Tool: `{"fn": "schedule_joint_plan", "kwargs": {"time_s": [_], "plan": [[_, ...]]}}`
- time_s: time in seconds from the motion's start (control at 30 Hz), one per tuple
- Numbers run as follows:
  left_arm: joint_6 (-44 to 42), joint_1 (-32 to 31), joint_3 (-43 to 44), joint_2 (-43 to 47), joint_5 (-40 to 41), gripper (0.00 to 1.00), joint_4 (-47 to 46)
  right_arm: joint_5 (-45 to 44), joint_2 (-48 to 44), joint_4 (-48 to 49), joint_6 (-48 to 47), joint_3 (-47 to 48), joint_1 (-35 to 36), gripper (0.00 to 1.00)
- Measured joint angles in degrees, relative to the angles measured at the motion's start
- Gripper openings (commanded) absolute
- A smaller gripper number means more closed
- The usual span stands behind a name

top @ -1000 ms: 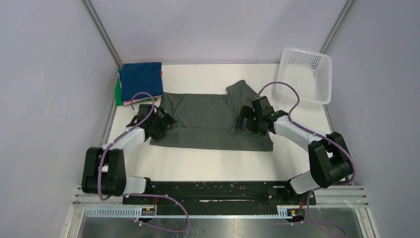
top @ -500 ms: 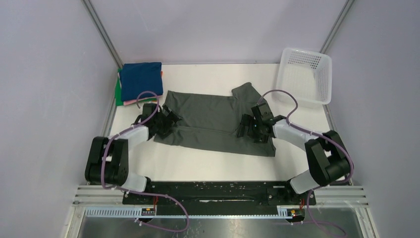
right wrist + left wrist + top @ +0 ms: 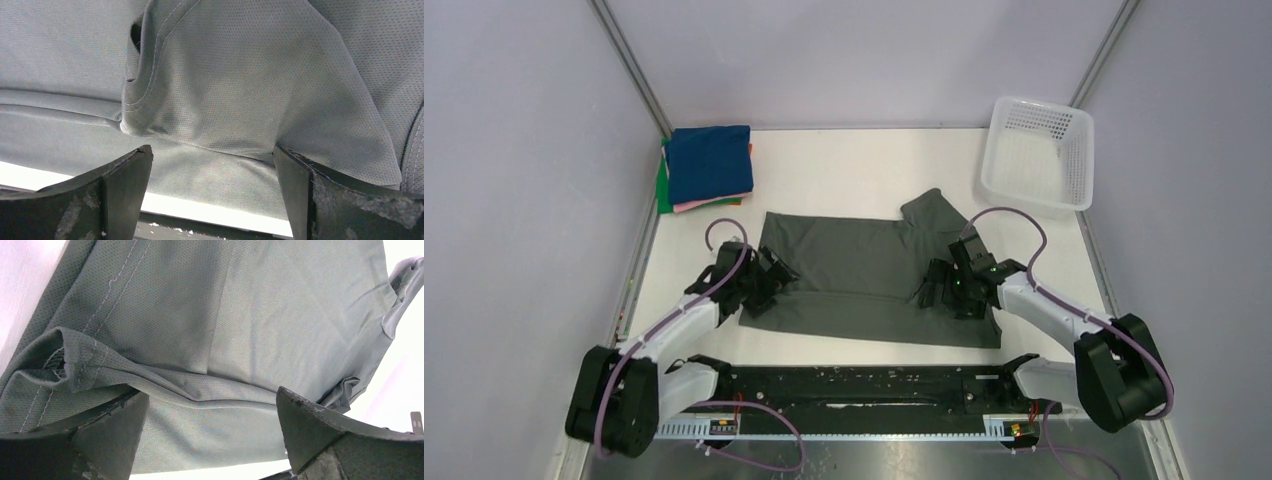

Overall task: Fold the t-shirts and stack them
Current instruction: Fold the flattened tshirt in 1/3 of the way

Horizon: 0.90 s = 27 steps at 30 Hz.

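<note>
The dark grey-green t-shirt [image 3: 859, 270] lies spread flat across the middle of the table, with one sleeve [image 3: 929, 208] sticking out at its far right. My left gripper [image 3: 765, 285] rests on its left edge and my right gripper [image 3: 942, 287] on its right part. Both are open, jaws wide apart, with cloth under and between them. The left wrist view shows the shirt [image 3: 225, 315] with a bunched hem between my gripper's [image 3: 212, 407] fingers. The right wrist view shows a raised fold [image 3: 225, 90] above my gripper [image 3: 212, 162]. A stack of folded shirts, navy blue [image 3: 710, 162] on top, lies far left.
Pink and green edges [image 3: 664, 190] show under the navy shirt. A white mesh basket [image 3: 1036, 153] stands at the far right corner. The table's near edge with the black arm rail [image 3: 854, 385] lies just below the shirt. Grey walls close both sides.
Both arms have drawn back toward the near edge. The dark shirt has slid with them, nearer to the rail and a little to the right.
</note>
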<state>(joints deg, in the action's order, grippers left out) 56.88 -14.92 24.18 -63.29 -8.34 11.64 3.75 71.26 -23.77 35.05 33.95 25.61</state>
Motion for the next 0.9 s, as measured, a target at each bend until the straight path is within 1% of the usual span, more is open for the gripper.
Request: {"fn": "schedule_joint_plan", "kwargs": {"time_s": [0.13,0.47,0.73,0.9], "plan": [[1.70,-2.34,-2.19,5.22,0.96,0.99,3.69,0.31,-2.89,-2.54,0.02,-1.51,0.02,0.99],[5.66,-7.93,-4.76,12.28,3.43,0.99,7.65,0.22,-10.19,-9.51,0.02,-4.33,0.02,0.99],[7.30,-9.51,-6.40,20.85,5.05,0.99,15.89,-0.90,-15.13,-11.72,0.00,-4.96,0.02,1.00],[5.92,-9.60,-3.48,20.44,7.96,0.99,20.57,-4.50,-16.48,-10.78,-0.09,-1.27,0.02,1.00]]}}
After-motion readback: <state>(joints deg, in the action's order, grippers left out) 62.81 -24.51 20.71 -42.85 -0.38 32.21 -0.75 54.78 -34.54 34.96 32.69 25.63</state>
